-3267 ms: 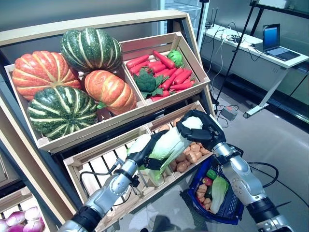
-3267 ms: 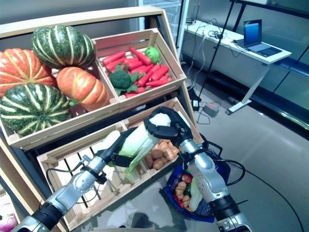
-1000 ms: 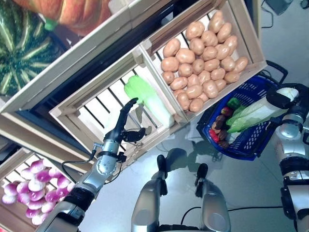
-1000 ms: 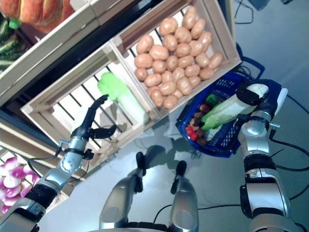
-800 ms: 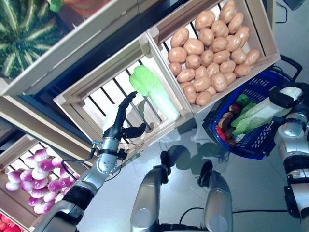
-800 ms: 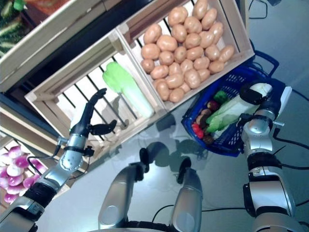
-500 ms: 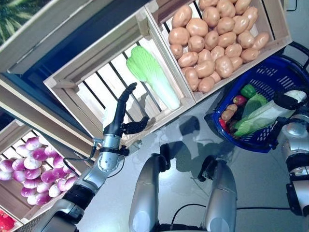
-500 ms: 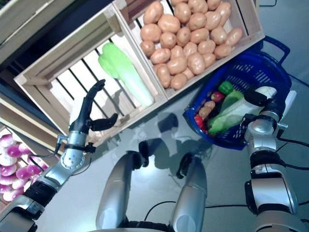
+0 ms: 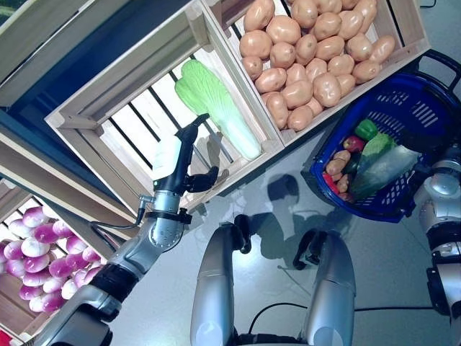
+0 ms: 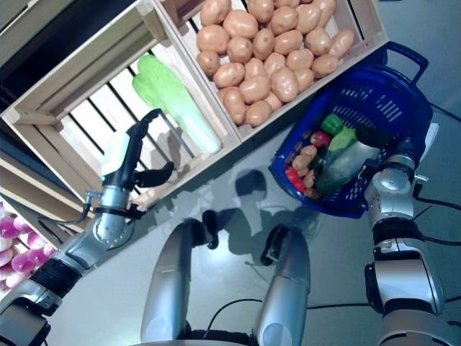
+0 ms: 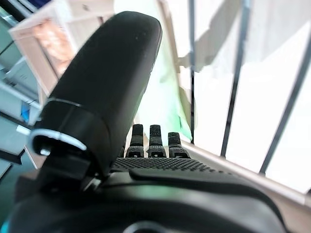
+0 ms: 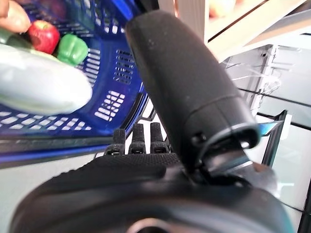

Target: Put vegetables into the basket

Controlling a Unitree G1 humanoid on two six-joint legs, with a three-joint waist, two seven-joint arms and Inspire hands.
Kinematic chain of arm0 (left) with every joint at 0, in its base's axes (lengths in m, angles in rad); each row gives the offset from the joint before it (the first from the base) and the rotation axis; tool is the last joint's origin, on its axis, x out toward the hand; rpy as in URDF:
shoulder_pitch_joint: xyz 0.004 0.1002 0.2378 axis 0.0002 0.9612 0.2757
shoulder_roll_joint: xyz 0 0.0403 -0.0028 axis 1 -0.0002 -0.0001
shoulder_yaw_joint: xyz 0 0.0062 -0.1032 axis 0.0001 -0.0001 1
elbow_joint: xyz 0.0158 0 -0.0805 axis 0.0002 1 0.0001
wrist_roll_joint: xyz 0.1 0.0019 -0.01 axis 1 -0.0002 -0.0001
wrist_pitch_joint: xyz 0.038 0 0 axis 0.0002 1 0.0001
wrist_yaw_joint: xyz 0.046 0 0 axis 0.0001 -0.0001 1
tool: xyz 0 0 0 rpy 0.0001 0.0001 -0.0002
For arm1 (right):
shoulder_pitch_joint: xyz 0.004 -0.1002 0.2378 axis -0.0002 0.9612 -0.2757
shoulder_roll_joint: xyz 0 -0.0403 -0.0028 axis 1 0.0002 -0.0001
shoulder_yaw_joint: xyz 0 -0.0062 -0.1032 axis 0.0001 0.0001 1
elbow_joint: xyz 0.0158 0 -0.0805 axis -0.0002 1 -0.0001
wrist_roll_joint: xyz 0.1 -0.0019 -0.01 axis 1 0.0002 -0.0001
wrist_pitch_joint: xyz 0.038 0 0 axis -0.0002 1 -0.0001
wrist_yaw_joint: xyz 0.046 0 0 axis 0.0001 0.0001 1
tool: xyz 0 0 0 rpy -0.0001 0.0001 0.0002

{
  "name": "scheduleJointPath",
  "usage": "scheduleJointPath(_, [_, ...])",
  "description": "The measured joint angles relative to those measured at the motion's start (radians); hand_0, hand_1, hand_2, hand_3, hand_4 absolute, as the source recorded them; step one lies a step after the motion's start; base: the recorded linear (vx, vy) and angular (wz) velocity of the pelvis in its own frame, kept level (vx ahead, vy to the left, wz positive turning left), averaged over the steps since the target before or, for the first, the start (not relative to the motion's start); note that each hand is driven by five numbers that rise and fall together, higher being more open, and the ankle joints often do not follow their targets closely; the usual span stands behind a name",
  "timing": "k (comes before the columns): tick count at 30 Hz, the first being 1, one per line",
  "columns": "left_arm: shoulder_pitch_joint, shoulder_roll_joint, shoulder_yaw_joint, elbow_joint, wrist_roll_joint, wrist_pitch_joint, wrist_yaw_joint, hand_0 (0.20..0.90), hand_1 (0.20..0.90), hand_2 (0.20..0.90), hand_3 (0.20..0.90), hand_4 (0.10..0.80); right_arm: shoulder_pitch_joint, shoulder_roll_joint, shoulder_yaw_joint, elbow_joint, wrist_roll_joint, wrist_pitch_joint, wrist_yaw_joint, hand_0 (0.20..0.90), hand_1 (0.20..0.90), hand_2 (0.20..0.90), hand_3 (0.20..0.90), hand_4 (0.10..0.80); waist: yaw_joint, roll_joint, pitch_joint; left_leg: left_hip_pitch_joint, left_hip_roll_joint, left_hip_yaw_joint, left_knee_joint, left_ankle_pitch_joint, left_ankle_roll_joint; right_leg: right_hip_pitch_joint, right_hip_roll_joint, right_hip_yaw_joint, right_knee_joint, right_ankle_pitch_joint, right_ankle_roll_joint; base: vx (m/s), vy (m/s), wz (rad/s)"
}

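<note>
The blue basket (image 10: 403,72) stands on the floor at the right, below the potato crate. A long pale green cabbage (image 10: 346,162) lies in it on a green pepper (image 9: 366,130), a red vegetable (image 9: 353,143) and small potatoes (image 9: 335,167). My right hand (image 10: 407,153) is at the basket's near rim, open; in the right wrist view (image 12: 189,87) the cabbage (image 12: 39,82) lies apart from it. My left hand (image 9: 176,162) is open in front of the lower left crate, just below another cabbage (image 9: 216,108), without touching it.
The wooden stand's lower crates (image 9: 130,79) fill the upper part of the view, with the potato crate (image 9: 403,29) right above the basket. A shelf of purple and white bulbs (image 9: 36,252) is at the lower left. Grey floor lies between stand and basket.
The camera has tilted further down. My right hand lowered the cabbage into the basket and let go of it. My left hand stays open by the lower left crate.
</note>
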Motion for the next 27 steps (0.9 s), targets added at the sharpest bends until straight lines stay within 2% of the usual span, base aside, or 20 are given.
scheduleJointPath(5, [-0.019,0.027,0.001,0.031,0.036,0.059,0.032,0.900,0.900,0.900,0.900,0.800,0.009,0.000,0.002,0.000,0.000,-0.005,0.010,0.900,0.900,0.900,0.900,0.800,0.000,-0.001,0.000,0.012,0.009,0.004,-0.013,0.000,-0.006,0.008,0.008,0.000,-0.012,0.003,0.004,0.012,0.014,-0.04])
scheduleJointPath(9, [-0.079,0.107,-0.011,0.064,0.135,0.125,0.030,0.900,0.900,0.900,0.900,0.800,0.011,-0.004,0.003,-0.009,0.011,-0.017,0.037,0.900,0.900,0.900,0.900,0.800,-0.007,-0.001,0.000,0.031,0.029,0.020,-0.022,-0.006,-0.005,0.021,0.022,0.005,-0.037,0.011,0.007,0.000,0.043,-0.10])
scheduleJointPath(13, [-0.211,0.214,-0.056,0.174,0.261,0.158,0.035,0.900,0.900,0.900,0.900,0.800,0.010,-0.010,0.036,-0.060,0.033,-0.038,0.074,0.900,0.900,0.900,0.900,0.800,-0.032,-0.003,0.001,0.026,0.045,0.035,0.010,-0.020,-0.002,0.010,0.033,0.023,-0.018,0.013,0.010,-0.021,0.061,-0.15])
scheduleJointPath(16, [-0.321,0.230,-0.123,0.263,0.317,0.164,0.038,0.900,0.900,0.900,0.900,0.800,0.006,-0.017,0.083,-0.068,0.030,-0.047,0.103,0.900,0.900,0.900,0.900,0.800,-0.054,-0.005,0.000,0.028,0.054,0.055,0.014,-0.028,0.009,-0.003,0.038,0.047,-0.017,0.017,0.015,0.019,0.058,-0.15])
scheduleJointPath(19, [-0.353,0.234,-0.158,0.275,0.351,0.158,0.043,0.900,0.900,0.900,0.900,0.800,0.009,-0.018,0.122,-0.064,0.029,-0.049,0.115,0.900,0.900,0.900,0.900,0.800,-0.077,-0.006,0.000,0.034,0.060,0.071,0.013,-0.030,0.012,-0.008,0.042,0.060,-0.022,0.020,0.021,-0.004,0.047,-0.13])
scheduleJointPath(21, [-0.390,0.235,-0.217,0.294,0.391,0.136,0.055,0.900,0.900,0.900,0.900,0.800,0.005,-0.022,0.123,-0.055,0.030,-0.051,0.116,0.900,0.900,0.900,0.900,0.800,-0.088,-0.006,0.000,0.032,0.062,0.085,0.013,-0.031,0.012,-0.024,0.049,0.079,-0.023,0.029,0.030,-0.048,0.045,-0.15])
scheduleJointPath(27, [-0.442,0.230,-0.300,0.328,0.413,0.114,0.076,0.900,0.900,0.900,0.900,0.800,-0.009,-0.024,0.160,-0.021,0.029,-0.053,0.117,0.900,0.900,0.900,0.900,0.800,-0.108,-0.006,0.000,0.008,0.068,0.101,0.008,-0.032,0.008,-0.069,0.059,0.094,-0.023,0.036,0.023,-0.031,0.023,-0.10])
